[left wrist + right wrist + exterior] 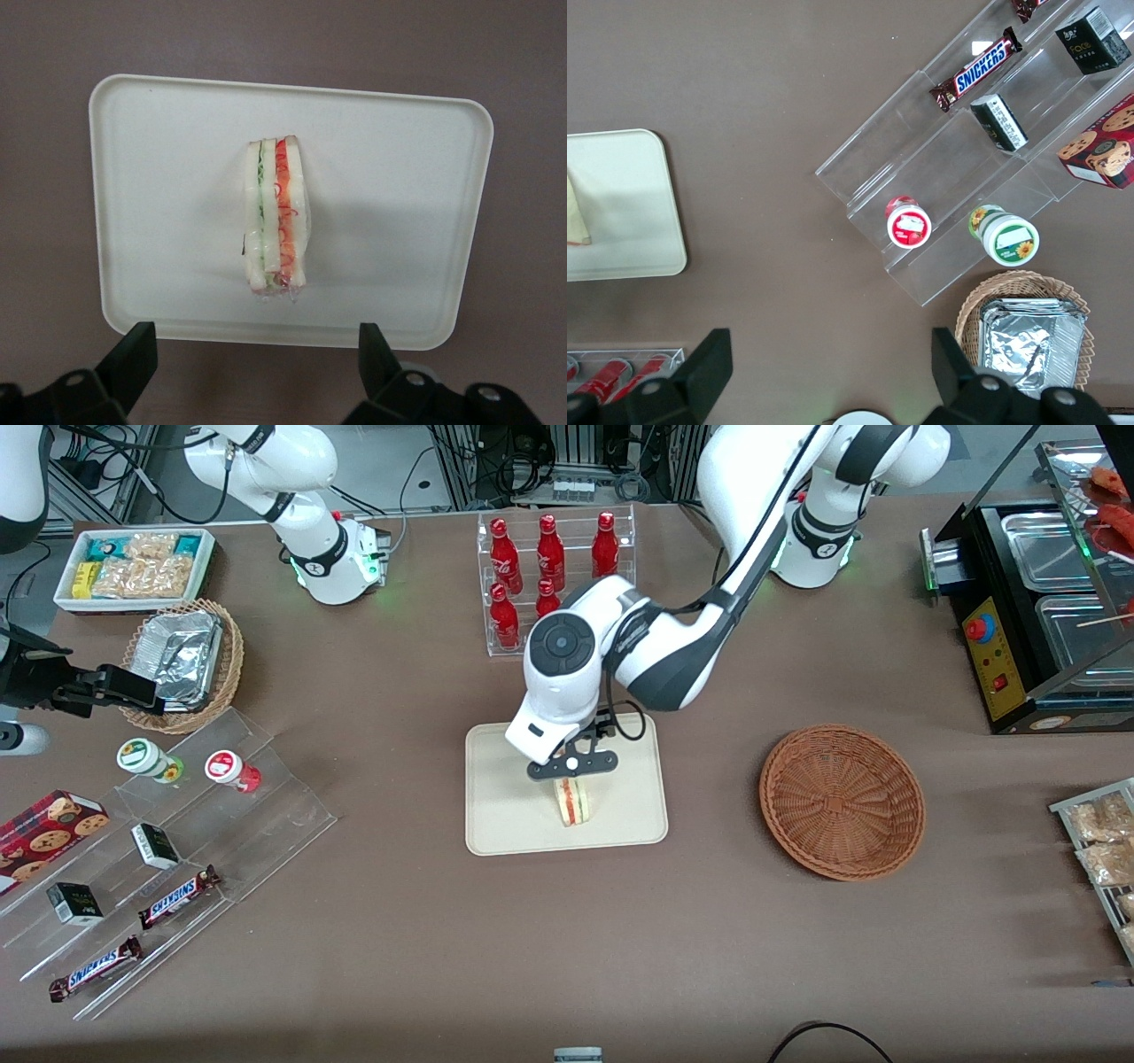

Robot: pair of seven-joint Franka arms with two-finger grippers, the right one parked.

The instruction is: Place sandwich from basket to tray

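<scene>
Lab mock-up shop: snack racks (168, 850), cable-strewn floor.

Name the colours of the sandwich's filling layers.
Green and red-orange stripes between white bread on the sandwich, clearest in the left wrist view.

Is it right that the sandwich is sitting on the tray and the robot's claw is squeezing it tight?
Not quite. The sandwich is on the tray, but the gripper is not squeezing it. The left wrist view shows its fingers open, apart from the sandwich, with the gripper above the tray.

Sandwich (573, 802) on tray (496, 815), under pincer (572, 764)
</scene>
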